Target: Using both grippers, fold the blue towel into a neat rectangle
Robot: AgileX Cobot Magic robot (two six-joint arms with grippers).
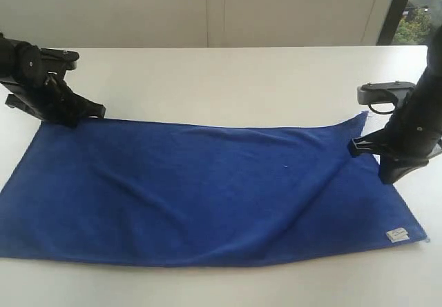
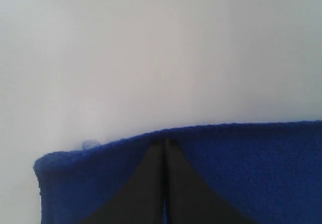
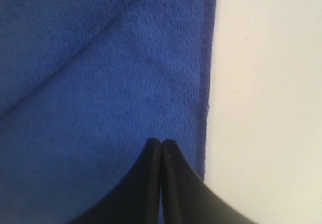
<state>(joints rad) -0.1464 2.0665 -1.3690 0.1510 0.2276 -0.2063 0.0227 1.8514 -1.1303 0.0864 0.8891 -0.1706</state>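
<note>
We see the blue towel point(image 1: 207, 190) spread flat on the tabletop point(image 1: 228, 79), with open surface all round. The left gripper point(image 2: 163, 144) sits at its far left corner and the right gripper partway along its right short edge, jaws closed; whether they pinch cloth we cannot tell.

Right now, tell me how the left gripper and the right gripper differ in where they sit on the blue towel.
The left gripper sits at the blue towel's far left corner; the right gripper sits partway along the right short edge. The left gripper's tips meet the hem itself; the right gripper's tips lie just inside it. Both are shut, low on the cloth; whether either pinches it is unclear.
</note>
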